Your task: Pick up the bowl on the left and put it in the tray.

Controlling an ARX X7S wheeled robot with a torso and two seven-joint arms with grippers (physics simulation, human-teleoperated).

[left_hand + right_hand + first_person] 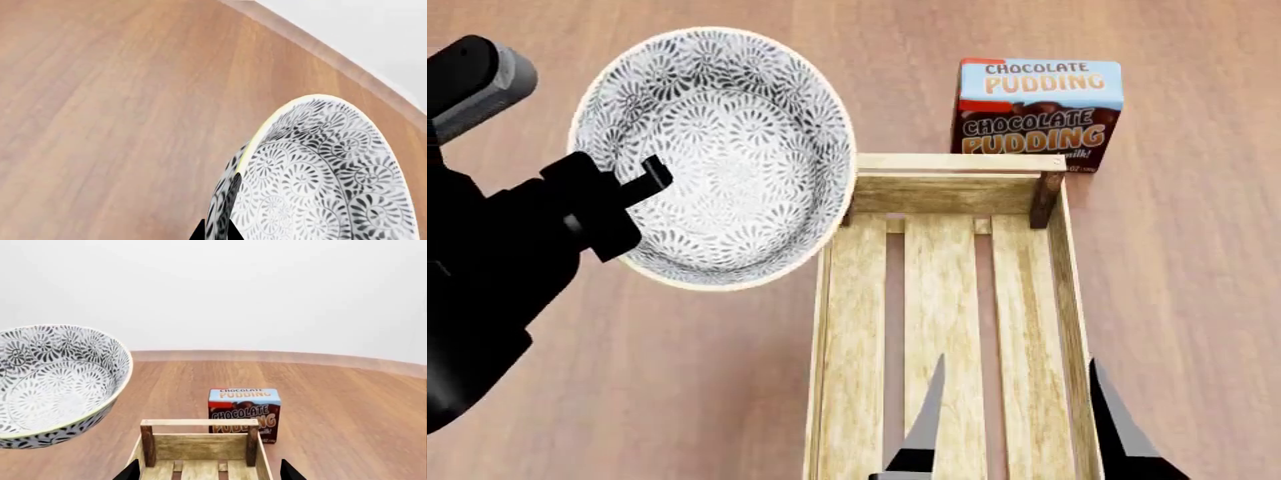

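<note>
The bowl (714,150), white with a dense grey-black floral pattern, hangs tilted in the air just left of the tray's far end. My left gripper (649,182) is shut on the bowl's rim. In the left wrist view the bowl (327,170) has its rim pinched between the two black fingertips of the left gripper (217,233). The tray (941,300), a long light-wood crate with a slatted bottom, lies lengthwise in front of me. My right gripper (1014,425) stands open over the tray's near end, holding nothing. The right wrist view shows the right gripper (210,474), the bowl (60,385) and the tray (200,445).
A blue-brown chocolate pudding box (1038,112) stands upright just beyond the tray's far right corner, and it shows as the pudding box (243,412) in the right wrist view. The tray and the pudding box rest on a wooden table (667,380), whose edge (333,55) runs beyond the bowl.
</note>
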